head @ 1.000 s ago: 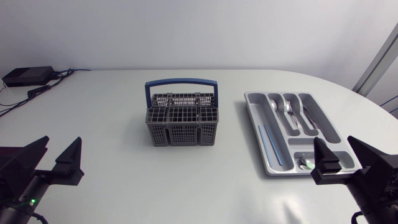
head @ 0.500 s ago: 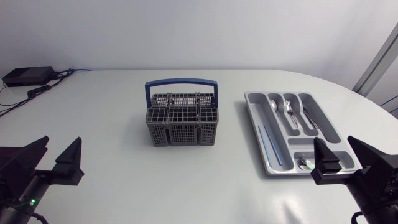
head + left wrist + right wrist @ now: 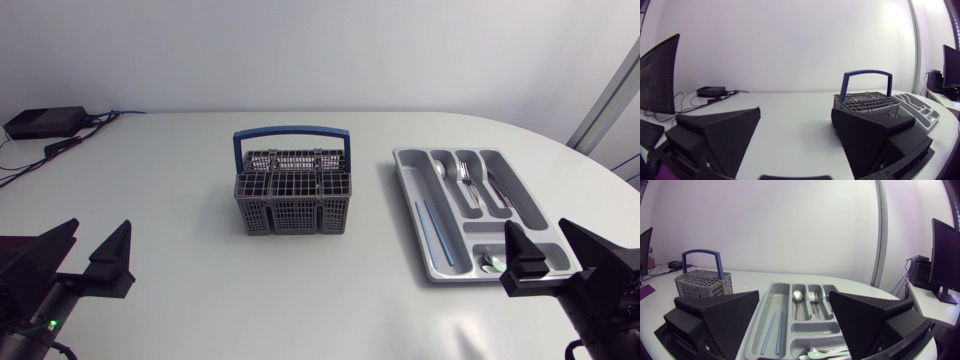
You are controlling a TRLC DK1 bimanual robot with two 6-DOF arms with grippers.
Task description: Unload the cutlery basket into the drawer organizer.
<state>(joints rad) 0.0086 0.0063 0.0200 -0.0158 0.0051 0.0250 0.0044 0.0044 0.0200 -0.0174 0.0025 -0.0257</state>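
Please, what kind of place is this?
Likely a robot test bench, not a kitchen: a cutlery basket and drawer organizer on a white table, with the left gripper and right gripper nearby.

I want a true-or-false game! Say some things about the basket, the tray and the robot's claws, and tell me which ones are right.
1. The basket has a blue handle. True.
2. The left gripper holds a fork. False: it is open and empty, away from the basket.
3. Two blue sticks lie in the organizer. True.
4. The basket stands inside the organizer. False: it stands on the table, beside the organizer.
5. The right gripper is shut. False: it is open, with nothing between its fingers.
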